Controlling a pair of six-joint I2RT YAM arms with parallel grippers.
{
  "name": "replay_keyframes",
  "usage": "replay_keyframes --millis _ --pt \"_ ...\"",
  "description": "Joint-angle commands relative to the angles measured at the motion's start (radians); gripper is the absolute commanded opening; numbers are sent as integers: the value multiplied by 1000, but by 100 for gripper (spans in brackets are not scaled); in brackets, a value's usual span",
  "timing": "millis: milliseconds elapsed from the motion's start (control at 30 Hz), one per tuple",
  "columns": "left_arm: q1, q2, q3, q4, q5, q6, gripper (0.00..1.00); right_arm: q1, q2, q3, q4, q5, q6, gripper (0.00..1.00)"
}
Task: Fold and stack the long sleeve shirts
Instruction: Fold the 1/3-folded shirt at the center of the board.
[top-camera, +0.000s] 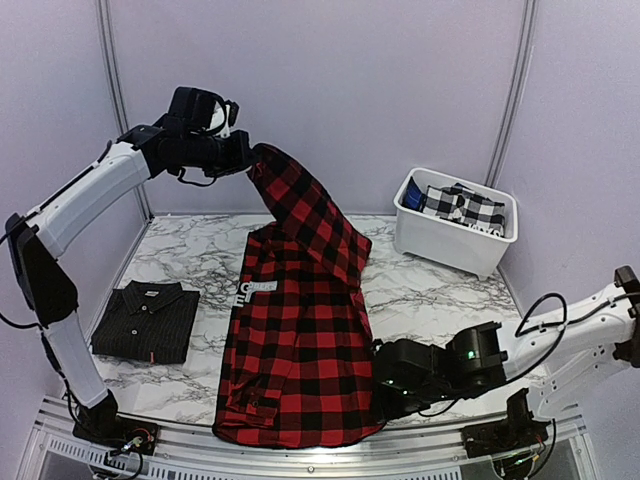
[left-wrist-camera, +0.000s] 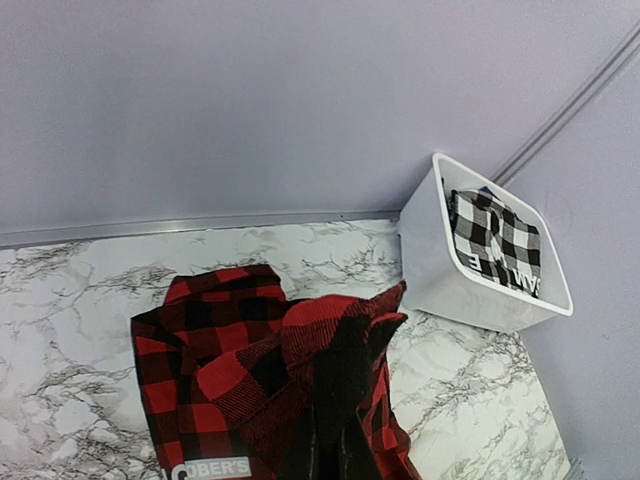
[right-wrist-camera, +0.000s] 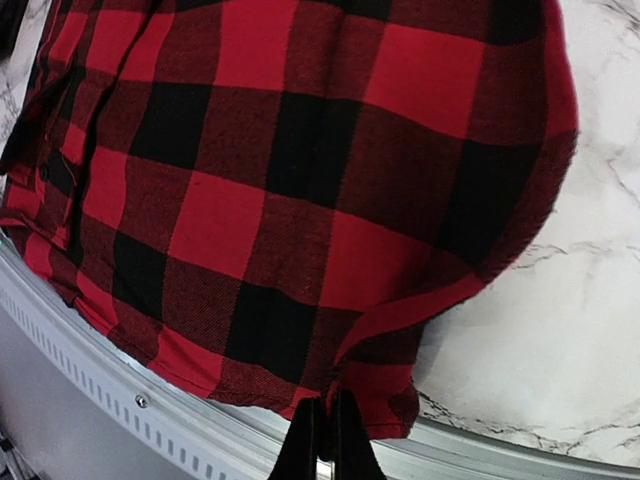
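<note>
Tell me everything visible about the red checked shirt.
The red shirt is a soft-looking red-and-black buffalo-check flannel. Most of it lies spread on the marble table, with its hem at the near edge. One sleeve is raised off the table, its end pinched in the left gripper. The right gripper pinches the near right hem. A white label with lettering shows on the left side.

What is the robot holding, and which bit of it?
The red checked shirt. The left fingers pinch the end of one of its sleeves, lifted high; the right fingers pinch its near hem by the right corner.
</note>
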Motion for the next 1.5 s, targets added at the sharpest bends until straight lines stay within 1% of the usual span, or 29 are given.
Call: replay_keyframes --millis 0,367,733,967,1167,1267,1467 --pt "76 -79 -35 -2 33 0 0 9 86 74 50 -82 -112 0" --pt "215 -136 -100 -1 64 3 0 10 321 307 96 -211 -285 0" --pt "272 -123 -82 1 96 5 0 8 396 392 149 -268 -318 0" --pt "283 -141 -76 2 94 12 0 5 418 391 172 -278 -322 0" --pt "287 -185 -144 10 79 11 0 -7 440 354 233 -325 -312 0" --pt "287 -222 -172 28 89 10 0 -10 440 346 238 -335 -313 0" --pt "287 -204 -184 32 118 19 0 -33 448 344 254 -353 -323 0"
